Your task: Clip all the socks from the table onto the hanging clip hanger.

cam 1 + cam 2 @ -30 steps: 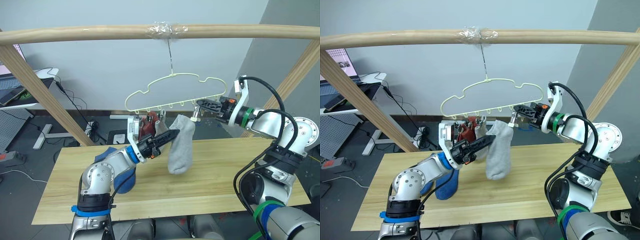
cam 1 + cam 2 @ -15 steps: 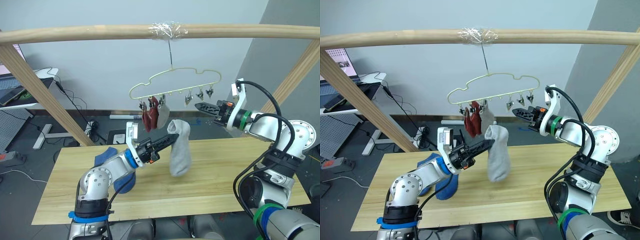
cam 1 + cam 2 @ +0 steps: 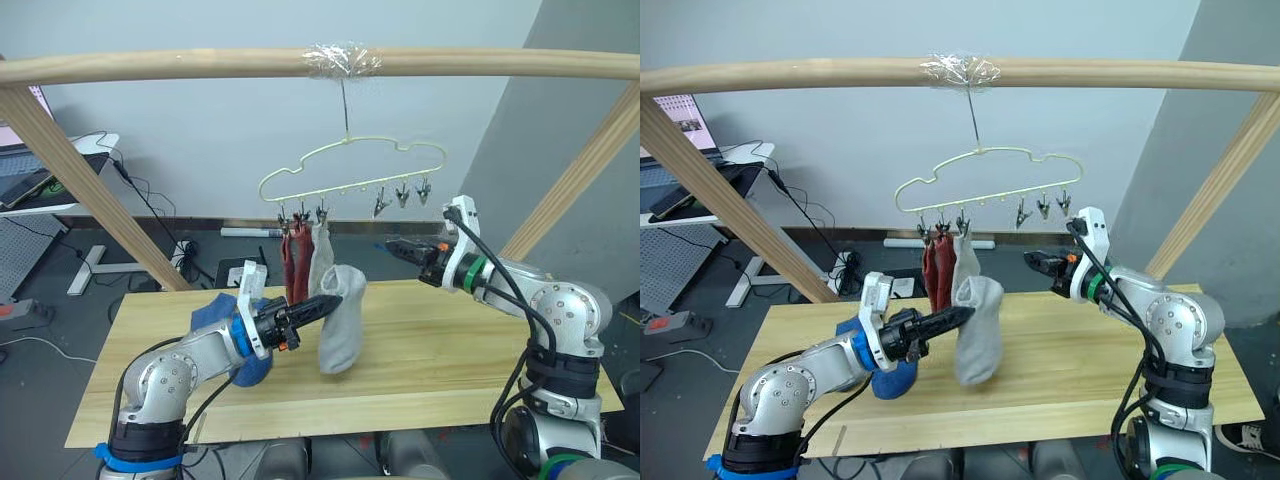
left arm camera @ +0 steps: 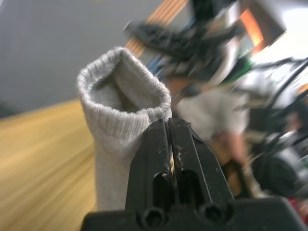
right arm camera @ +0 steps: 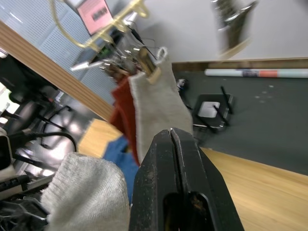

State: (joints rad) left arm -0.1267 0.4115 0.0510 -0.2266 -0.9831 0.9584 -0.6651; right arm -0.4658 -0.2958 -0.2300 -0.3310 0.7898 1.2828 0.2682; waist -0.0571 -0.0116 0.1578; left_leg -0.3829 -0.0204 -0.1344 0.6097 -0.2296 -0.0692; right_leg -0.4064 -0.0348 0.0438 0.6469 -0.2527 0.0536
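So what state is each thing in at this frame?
clip hanger: hooked on the pole, three clips bare.
red socks: clipped, hanging.
clipped grey sock: hanging.
held grey sock: dangling over the table.
blue socks: on the table.
left gripper: shut on the sock cuff.
right gripper: shut, holding nothing.

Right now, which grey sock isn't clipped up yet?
The light grey sock pinched in the left gripper; the other grey sock hangs from the clip hanger.

Silver arms, black tools (image 3: pixel 322 306)
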